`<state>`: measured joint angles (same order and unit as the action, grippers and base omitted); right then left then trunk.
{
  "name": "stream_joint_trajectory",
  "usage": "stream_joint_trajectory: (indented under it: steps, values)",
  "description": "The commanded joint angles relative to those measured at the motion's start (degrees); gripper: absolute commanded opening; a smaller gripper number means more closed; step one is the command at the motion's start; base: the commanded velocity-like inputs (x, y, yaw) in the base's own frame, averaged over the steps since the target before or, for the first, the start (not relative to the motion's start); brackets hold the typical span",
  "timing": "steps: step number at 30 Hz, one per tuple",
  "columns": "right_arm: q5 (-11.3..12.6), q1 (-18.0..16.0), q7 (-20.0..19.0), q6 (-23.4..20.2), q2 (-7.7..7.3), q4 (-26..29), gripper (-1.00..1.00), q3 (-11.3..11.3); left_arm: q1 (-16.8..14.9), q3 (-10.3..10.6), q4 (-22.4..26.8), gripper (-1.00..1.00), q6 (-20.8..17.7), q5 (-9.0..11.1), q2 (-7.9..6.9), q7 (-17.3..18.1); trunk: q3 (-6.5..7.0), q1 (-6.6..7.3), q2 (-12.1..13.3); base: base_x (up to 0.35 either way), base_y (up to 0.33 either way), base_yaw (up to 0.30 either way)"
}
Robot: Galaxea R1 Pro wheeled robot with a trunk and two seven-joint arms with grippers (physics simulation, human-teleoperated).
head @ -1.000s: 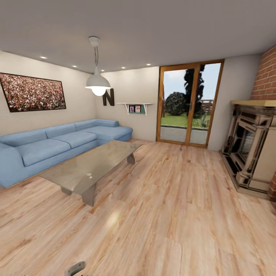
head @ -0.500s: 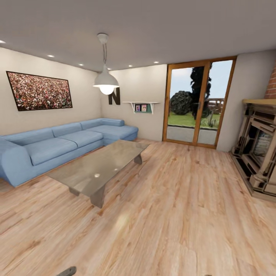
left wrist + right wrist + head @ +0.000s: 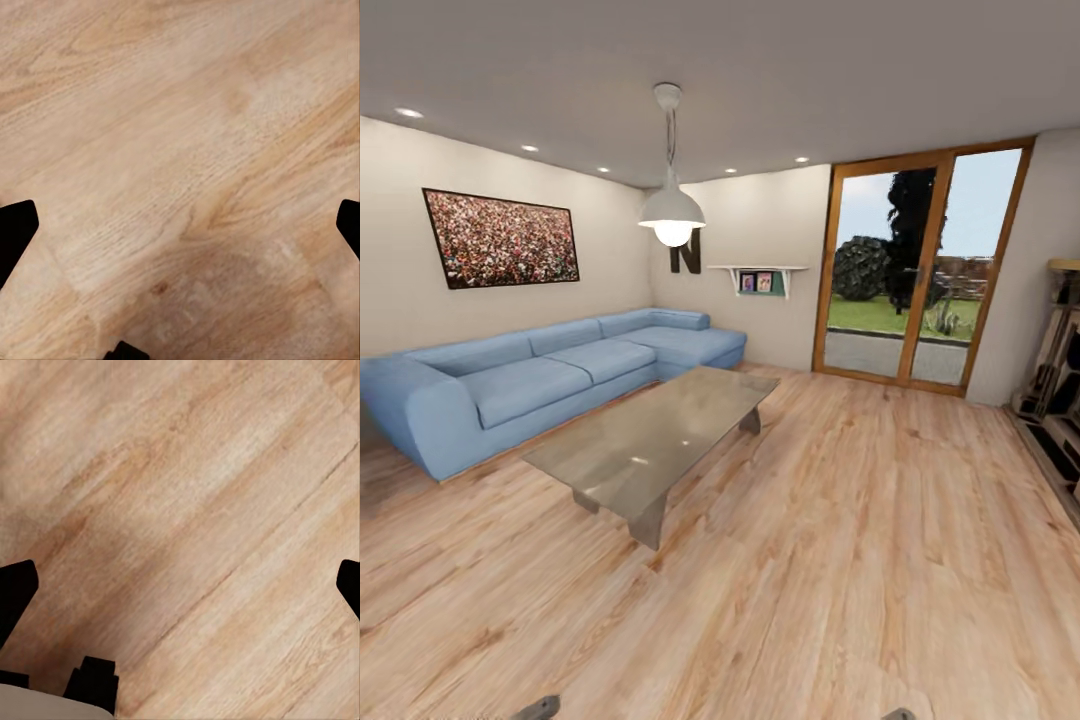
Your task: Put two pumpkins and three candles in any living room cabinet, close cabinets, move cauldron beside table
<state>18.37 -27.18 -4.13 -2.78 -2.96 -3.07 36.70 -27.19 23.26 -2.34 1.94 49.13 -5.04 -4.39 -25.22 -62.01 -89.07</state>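
Observation:
The long low table (image 3: 650, 440) with its glossy grey top stands on the wooden floor left of centre in the head view, in front of the blue sofa. Pumpkins, candles, cabinet and cauldron are out of view. My left gripper (image 3: 180, 225) is open, its dark fingertips (image 3: 15, 229) at the picture's two sides over bare floorboards. My right gripper (image 3: 180, 585) is likewise open above the floor, with nothing between its fingers. Small grey bits of both arms poke in at the head view's lower edge.
A blue corner sofa (image 3: 530, 375) runs along the left wall under a framed picture (image 3: 500, 240). A white pendant lamp (image 3: 672, 212) hangs over the table. Glass patio doors (image 3: 920, 275) are in the far wall. A fireplace (image 3: 1055, 400) stands at the right edge. Open floor lies right of the table.
The whole head view has swung to the left: sofa, table and doors have slid rightwards in the picture, and the fireplace is nearly out of frame. Nothing in the room itself has moved.

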Motion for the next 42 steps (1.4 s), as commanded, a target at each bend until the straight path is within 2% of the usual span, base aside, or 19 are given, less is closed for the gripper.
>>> stream_joint_trajectory:
  steps: [1, 42]
  values:
    - [0.6, -0.1, -0.3, -0.1, 0.00, -0.1, 1.00, 0.5, -0.1, 0.5, -0.1, 1.00, 0.2, 0.4, 0.03, 0.0, -0.06, -0.02, 0.0, 0.176, 0.246, 0.286]
    - [0.4, -0.1, -0.3, 0.0, -0.03, -0.1, 1.00, 0.6, -0.1, 0.5, -0.1, 1.00, 0.1, 0.3, 0.12, 0.0, -0.35, -0.02, 0.0, 0.182, 0.246, 0.290]
